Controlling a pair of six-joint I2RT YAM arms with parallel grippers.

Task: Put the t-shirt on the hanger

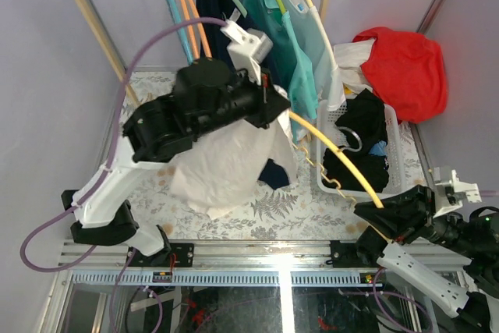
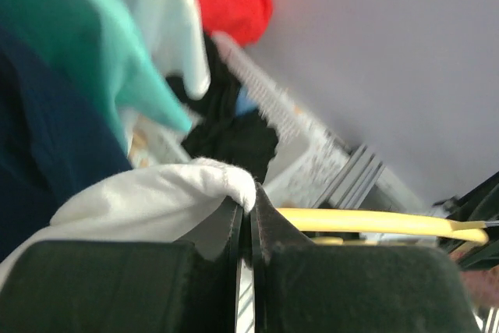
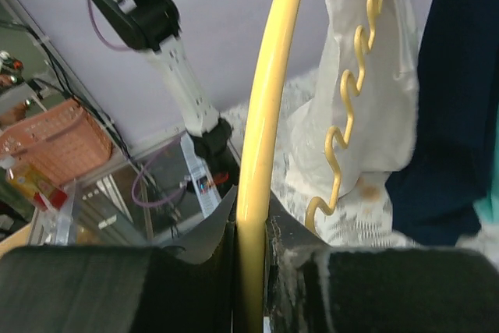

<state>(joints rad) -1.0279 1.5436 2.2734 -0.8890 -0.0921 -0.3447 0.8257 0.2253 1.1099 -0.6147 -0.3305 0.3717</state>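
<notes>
At the far left, the wooden rack (image 1: 87,7) stood behind the tabletop (image 1: 273,210), which was covered in a fern-print cloth. A light blue hanger (image 1: 171,12) and orange hangers (image 1: 187,13) hung from its bar, with a navy shirt (image 1: 210,1) and a teal shirt (image 1: 302,68) further right. The left arm was raised over the tabletop. The left pincer (image 2: 249,202) had its fingers pressed together on a hem of the t-shirt (image 1: 222,165), which hung from it in a white, wrinkled bunch above the cloth. In the right wrist view, a sticker (image 3: 199,181) near the left arm's base carried print too small to read. The hanger (image 1: 343,163) slanted from the shirt's upper edge down to the right, its wavy lower bar lying against the white fabric. The right pincer (image 3: 251,228) was clamped on the hanger's yellow arm near its lower end. Beyond it sat a white basket (image 1: 394,142) of dark clothes, with a red garment (image 1: 405,64) behind.
</notes>
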